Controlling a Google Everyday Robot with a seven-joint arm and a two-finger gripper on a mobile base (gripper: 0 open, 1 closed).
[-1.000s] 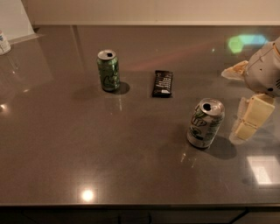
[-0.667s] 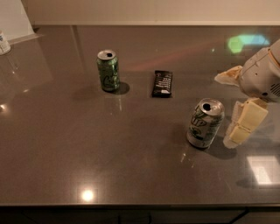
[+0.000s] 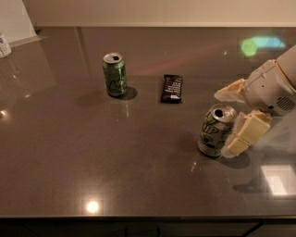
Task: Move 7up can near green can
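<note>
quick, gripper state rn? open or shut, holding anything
Gripper: open, holding nothing; its two fingers are spread apart beside the 7up can at the right of the table.

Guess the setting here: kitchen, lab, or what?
Likely a break-room or kitchen counter: a dark polished countertop against a pale wall, with a 7up can, a green can and a wrapped snack bar on it. The gripper sits at the view's right, fingers open beside the 7up can.

Dark snack bar flat on grey counter; white container at far-left edge.
</note>
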